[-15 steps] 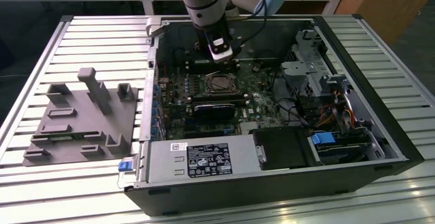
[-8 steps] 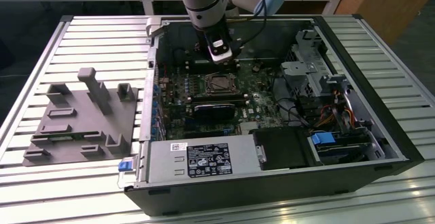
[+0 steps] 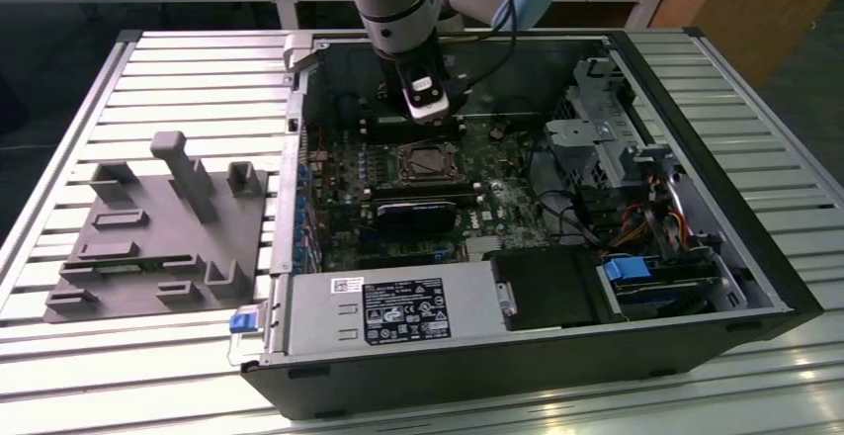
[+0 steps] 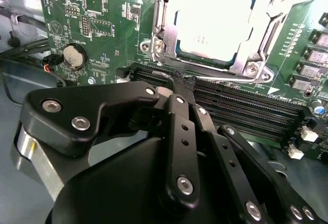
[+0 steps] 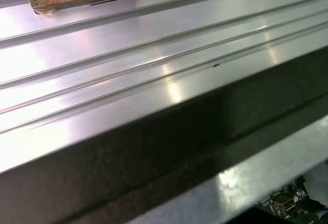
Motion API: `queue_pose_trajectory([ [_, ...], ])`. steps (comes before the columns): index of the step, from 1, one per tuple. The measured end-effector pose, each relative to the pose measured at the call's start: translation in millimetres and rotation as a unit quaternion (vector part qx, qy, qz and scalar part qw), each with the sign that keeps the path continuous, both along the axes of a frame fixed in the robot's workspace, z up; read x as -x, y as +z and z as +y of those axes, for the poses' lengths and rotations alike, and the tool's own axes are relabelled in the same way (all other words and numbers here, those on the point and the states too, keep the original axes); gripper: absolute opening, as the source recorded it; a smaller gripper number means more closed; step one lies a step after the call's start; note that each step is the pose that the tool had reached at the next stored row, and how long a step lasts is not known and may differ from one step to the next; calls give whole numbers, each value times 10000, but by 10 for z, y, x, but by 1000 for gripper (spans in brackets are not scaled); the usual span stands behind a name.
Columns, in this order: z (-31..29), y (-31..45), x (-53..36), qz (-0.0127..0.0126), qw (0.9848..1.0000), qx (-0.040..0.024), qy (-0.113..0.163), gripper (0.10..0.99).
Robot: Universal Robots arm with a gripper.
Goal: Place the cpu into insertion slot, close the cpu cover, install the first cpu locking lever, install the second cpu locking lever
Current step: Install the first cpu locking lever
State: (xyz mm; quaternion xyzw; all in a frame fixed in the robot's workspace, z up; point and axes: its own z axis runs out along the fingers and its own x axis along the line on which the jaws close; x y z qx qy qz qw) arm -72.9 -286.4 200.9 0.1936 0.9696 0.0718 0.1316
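On the slatted worktop (image 3: 172, 79), an open computer case (image 3: 554, 366) is lying, the arm (image 3: 395, 10) reaching in.
The claw (image 4: 183, 82) is hovering over the motherboard (image 4: 102, 8), pinched closed on nothing, just beside the cpu cover (image 4: 159, 34) lying flat around the seated cpu (image 4: 215, 21).

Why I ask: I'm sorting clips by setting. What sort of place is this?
Probably a robotics lab or test workshop: an open desktop computer case lies on a slotted aluminium table, a robot arm reaches down into it, and a grey fixture plate sits beside it.
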Motion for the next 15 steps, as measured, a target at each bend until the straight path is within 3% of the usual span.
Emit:
queue_pose_trajectory([
  [15,2,-53,-1,1,9999,0,-113,102],
])
